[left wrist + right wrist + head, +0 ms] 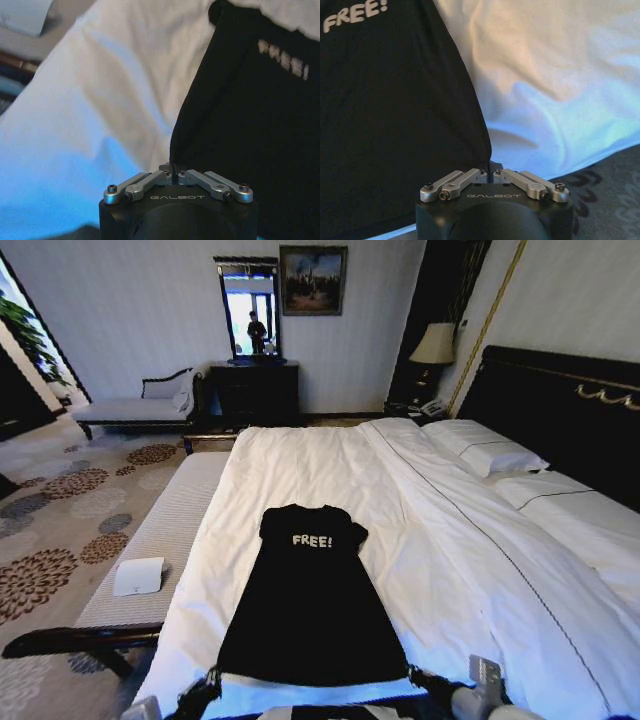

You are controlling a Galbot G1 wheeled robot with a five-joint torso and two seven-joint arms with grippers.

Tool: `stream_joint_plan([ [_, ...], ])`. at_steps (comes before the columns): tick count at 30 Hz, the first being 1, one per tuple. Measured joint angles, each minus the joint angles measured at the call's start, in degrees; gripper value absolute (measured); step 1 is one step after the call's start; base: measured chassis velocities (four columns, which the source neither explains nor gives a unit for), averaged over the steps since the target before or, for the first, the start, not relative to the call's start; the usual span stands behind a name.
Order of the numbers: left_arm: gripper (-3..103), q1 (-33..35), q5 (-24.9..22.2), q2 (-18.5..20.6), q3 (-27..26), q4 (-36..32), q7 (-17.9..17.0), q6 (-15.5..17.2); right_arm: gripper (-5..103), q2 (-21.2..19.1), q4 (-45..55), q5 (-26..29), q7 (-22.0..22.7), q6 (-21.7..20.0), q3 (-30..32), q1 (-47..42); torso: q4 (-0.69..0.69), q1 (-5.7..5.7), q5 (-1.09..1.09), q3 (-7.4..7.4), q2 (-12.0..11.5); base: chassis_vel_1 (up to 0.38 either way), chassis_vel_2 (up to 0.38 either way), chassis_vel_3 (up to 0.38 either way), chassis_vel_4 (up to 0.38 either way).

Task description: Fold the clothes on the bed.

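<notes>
From our head camera, we see the black T-shirt (312,600) lying flat on the white duvet of the bed (470,570), collar away from us, "FREE!" lettering up, hem at the near edge. It sits lengthwise near the bed's foot side, beside the grey bench (165,540) where a white card (138,576) rests. Our left gripper (208,682) reaches the hem's left corner and our right gripper (416,676) the right corner; taking both corners at once would, we judge, let the hem travel level for a fold toward the collar.

From our left wrist camera, the left gripper (174,169) has its linkage drawn in to a point, closed tight on the T-shirt (250,130) just at its side edge, where a dark pinch of cloth stands between the tips. The duvet (100,110) lies bare beside it.

From our right wrist camera, the right gripper (490,167) is drawn in likewise, pinched narrow right at the T-shirt's (395,115) corner; the cloth appears caught between the tips. The shirt lies smooth, so we judge no fold is made yet.
</notes>
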Motion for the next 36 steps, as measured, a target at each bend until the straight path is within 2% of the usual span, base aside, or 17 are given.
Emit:
stream_joint_plan([
  [7,1,2.10,0.82,0.36,0.47,-0.27,-0.51,-0.01,1,0.14,-0.42,-1.41,1.68,-0.19,-1.08,0.22,0.00,0.00,0.00,0.00,0.00,0.000,0.000,0.000,0.000],
  [19,1,2.56,2.37,1.28,2.60,1.26,-2.17,0.77,0,1.06,-2.00,-6.30,1.79,-0.12,-2.53,-2.61,0.00,0.00,-0.01,0.00,0.00,0.000,0.000,0.000,0.000],
  [27,1,-1.38,3.64,1.40,4.21,3.79,-3.45,1.35,0,1.29,-3.90,-7.67,1.79,-0.07,-3.84,-1.21,0.00,0.00,-0.01,0.00,0.00,0.000,0.000,0.000,0.000],
  [32,1,-3.66,6.26,2.16,6.95,5.03,-4.69,0.86,0,1.93,-5.56,-7.65,1.81,-0.07,-4.71,1.15,0.00,0.00,0.00,0.00,0.00,0.000,0.000,0.000,0.000],
  [33,-2,-3.92,6.77,2.32,7.63,5.03,-4.90,0.82,0,2.30,-5.70,-7.60,1.83,-0.07,-4.80,1.53,0.00,0.00,0.00,0.00,0.00,0.000,0.000,0.000,0.000],
  [34,2,-4.05,6.97,2.43,8.11,5.00,-5.09,1.02,0,2.60,-5.73,-7.55,1.85,-0.07,-4.83,1.78,0.00,0.00,0.00,0.00,0.00,0.000,0.000,0.000,0.000],
  [35,2,-4.05,6.97,2.43,8.11,5.00,-5.09,1.02,0,2.60,-5.73,-7.55,1.85,-0.07,-4.83,1.78,0.00,0.00,0.00,0.00,0.00,0.000,0.000,0.000,0.000],
  [36,7,-4.08,6.98,2.46,8.38,4.94,-5.17,1.43,0,2.71,-5.73,-7.52,1.89,-0.07,-4.84,1.84,0.00,0.00,0.00,0.00,0.00,0.000,0.000,0.000,0.000],
])
